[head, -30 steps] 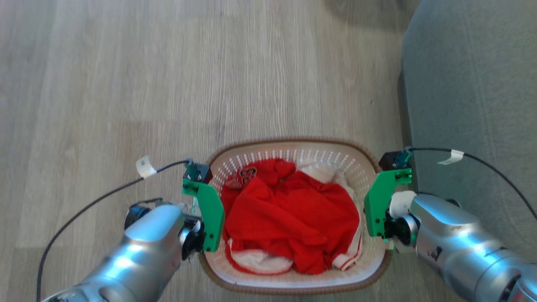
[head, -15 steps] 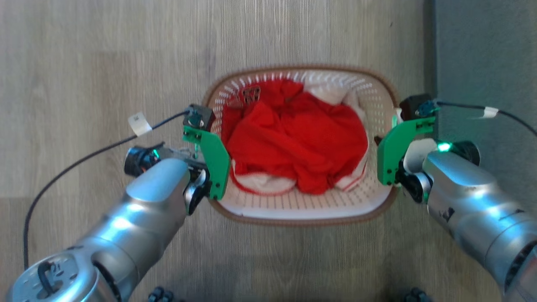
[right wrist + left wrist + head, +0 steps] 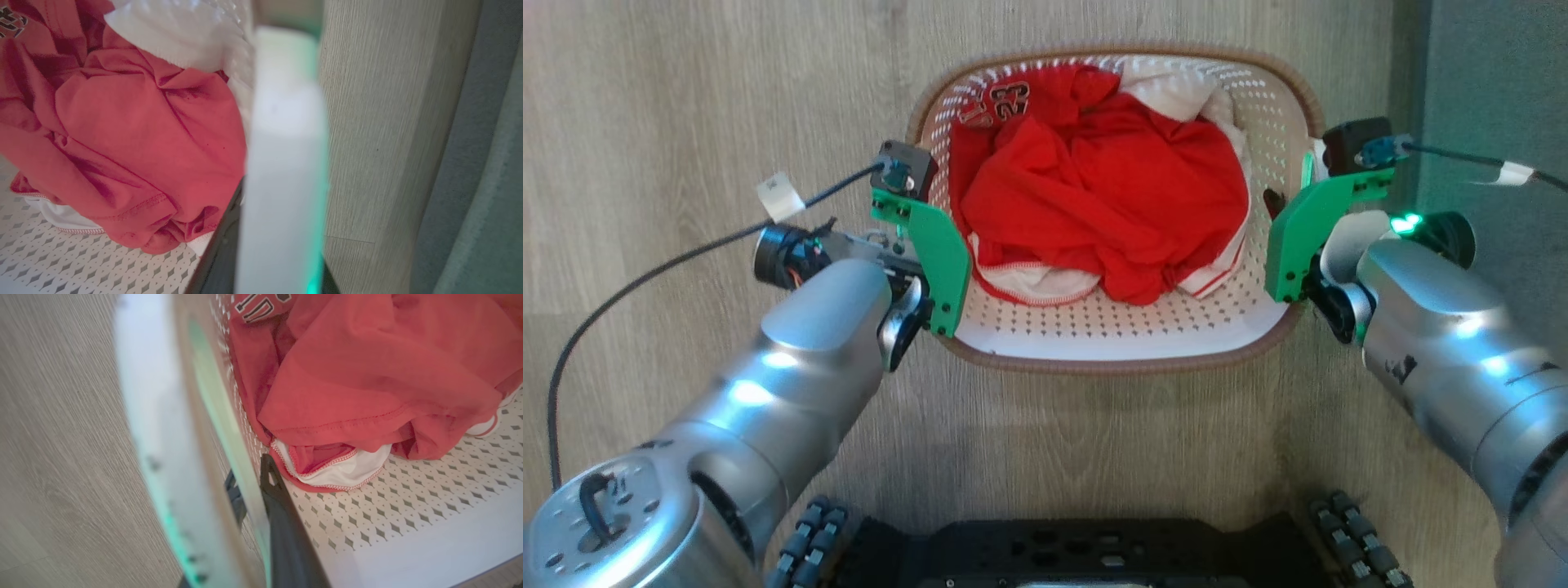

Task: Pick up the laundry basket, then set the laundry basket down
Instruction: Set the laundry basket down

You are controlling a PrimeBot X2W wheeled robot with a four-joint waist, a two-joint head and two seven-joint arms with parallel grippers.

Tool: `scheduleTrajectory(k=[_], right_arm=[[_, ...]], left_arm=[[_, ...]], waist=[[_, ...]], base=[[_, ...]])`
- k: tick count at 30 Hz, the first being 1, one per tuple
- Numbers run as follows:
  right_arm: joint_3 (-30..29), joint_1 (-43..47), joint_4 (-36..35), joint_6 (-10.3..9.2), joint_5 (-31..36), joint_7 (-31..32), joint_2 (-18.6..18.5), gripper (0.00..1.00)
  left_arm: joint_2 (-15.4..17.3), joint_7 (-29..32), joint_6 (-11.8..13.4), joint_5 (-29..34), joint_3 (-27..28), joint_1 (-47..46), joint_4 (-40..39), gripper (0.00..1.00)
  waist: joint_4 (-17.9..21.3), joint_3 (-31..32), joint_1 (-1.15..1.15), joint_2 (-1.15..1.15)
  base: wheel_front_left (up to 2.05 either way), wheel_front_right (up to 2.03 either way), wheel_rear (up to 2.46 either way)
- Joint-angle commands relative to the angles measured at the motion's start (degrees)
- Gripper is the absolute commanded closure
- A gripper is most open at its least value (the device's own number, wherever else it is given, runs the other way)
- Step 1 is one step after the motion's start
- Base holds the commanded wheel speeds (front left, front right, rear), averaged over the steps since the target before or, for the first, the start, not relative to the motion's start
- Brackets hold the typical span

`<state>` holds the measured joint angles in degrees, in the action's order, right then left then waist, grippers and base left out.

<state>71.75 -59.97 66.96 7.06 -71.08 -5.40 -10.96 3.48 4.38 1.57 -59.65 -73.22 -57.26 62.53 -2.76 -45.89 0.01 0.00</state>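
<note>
The laundry basket [image 3: 1119, 362], white perforated plastic with a brown rim, holds crumpled red and white clothes [image 3: 1094, 196]. My left gripper [image 3: 934, 282] clamps its left side. In the left wrist view the two dark fingers [image 3: 282, 522] straddle the basket wall [image 3: 212, 428], one inside and one outside, with the left gripper [image 3: 248, 479] shut on it. My right gripper [image 3: 1290, 249] clamps the right side. There a dark finger [image 3: 220, 249] presses inside the white handle [image 3: 286, 143]. Whether the basket touches the floor I cannot tell.
Wooden floor [image 3: 686, 98] lies all around. A grey upholstered surface [image 3: 1494, 73] runs along the right, close to the right arm. My dark wheeled base [image 3: 1094, 547] sits at the bottom edge, on the near side of the basket. Black cables [image 3: 645, 269] trail from both wrists.
The head camera has tipped downward, so the basket sits higher in the picture and my base has come into view. Both grippers stay clamped on the basket's sides.
</note>
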Motion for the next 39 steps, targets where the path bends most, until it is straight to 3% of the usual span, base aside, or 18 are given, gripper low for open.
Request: scheduleTrajectory(k=[1, 20, 35, 36, 37, 38, 39], right_arm=[[1.2, 1.3, -1.0, 0.43, 1.2, -0.6, 1.8, 1.0], [1.3, -0.9, -2.5, 0.43, 0.6, -0.7, 0.7, 1.0], [1.4, -0.1, -2.0, 0.43, 0.6, -0.8, 1.0, 1.0], [1.4, -0.2, -1.8, 0.43, 0.4, -0.9, 1.0, 0.55], [1.4, -0.3, -1.4, 0.43, 0.4, -1.2, 1.0, 0.0], [1.3, -0.4, -0.9, 0.43, 0.2, -1.4, 1.0, 0.0], [1.1, -0.3, -0.6, 0.43, -0.2, -1.2, 1.2, 0.0]], left_arm=[[-0.6, -0.6, -0.7, 1.4, -0.1, -1.0, -2.2, 1.0], [-0.6, -0.7, -0.2, 1.4, -0.1, -3.2, -2.7, 1.0], [-0.6, -0.5, 0.7, 2.0, -0.1, -2.5, -2.6, 1.0], [-0.6, -0.6, 1.2, 1.9, -0.1, -2.5, -2.6, 0.76], [-0.6, -1.1, 2.3, 1.7, -0.1, -2.5, -2.4, 0.21], [-0.6, -1.1, 3.1, 1.2, 0.0, -2.4, -2.2, 0.0], [-0.6, -0.9, 3.6, 0.9, 0.0, -2.3, -2.1, 0.0]], waist=[[0.2, -1.4, -0.01, 0.0], [-0.1, -5.9, -0.01, 0.0], [-0.1, -5.8, -0.01, 0.0], [-0.2, -5.8, -0.01, 0.0], [-0.2, -5.8, -0.01, 0.0], [-0.3, -5.7, -0.01, 0.0], [-0.3, -5.7, -0.01, 0.0]], base=[[0.0, 0.0, 0.0], [0.0, 0.0, 0.0], [0.0, 0.0, 0.0], [0.0, 0.0, 0.0], [0.0, 0.0, 0.0], [0.0, 0.0, 0.0], [0.0, 0.0, 0.0]])
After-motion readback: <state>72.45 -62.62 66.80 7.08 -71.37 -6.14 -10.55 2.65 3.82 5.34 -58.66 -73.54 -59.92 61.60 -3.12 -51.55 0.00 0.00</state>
